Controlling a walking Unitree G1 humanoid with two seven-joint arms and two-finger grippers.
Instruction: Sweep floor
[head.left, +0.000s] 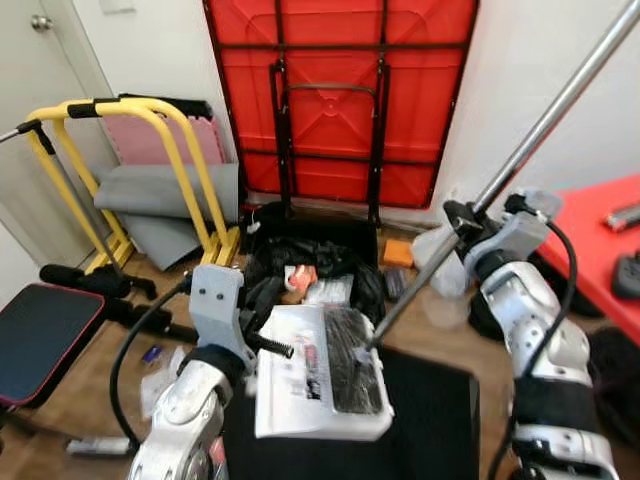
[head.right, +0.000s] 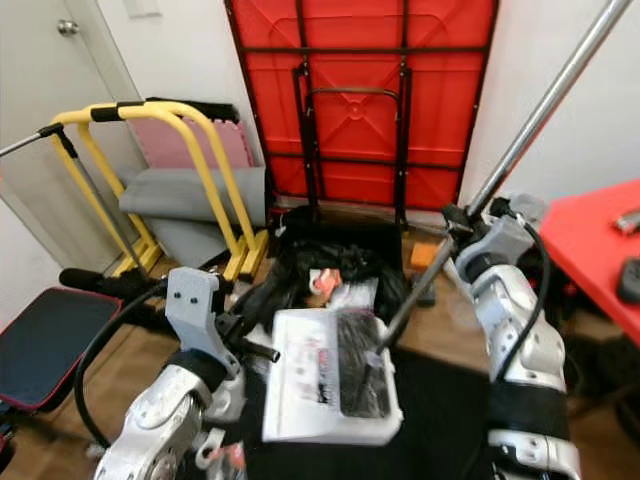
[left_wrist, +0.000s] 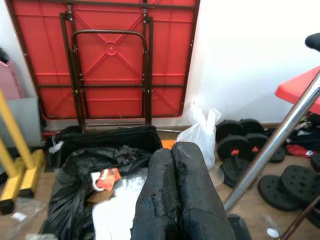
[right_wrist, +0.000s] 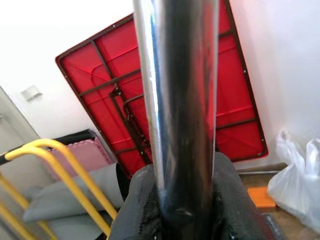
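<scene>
At 6 o'clock, I hold dustpan (head.left: 318, 375) level | left gripper (left_wrist: 175, 195) pinched together | right gripper (right_wrist: 185, 210) clamps broom pole (head.left: 545, 110) at 2 o'clock

Counted around the one folded red table (head.left: 340, 95) leaning on the wall: one white dustpan (head.left: 315, 385), one broom (head.left: 470, 215), two black bags (head.left: 310, 260), two yellow bars (head.left: 150, 165), several weight plates (left_wrist: 250, 150).

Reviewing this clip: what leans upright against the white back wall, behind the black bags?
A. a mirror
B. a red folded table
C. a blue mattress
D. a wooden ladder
B: the red folded table, its dark metal legs tucked flat, stands on edge against the wall behind the black bags.
</scene>
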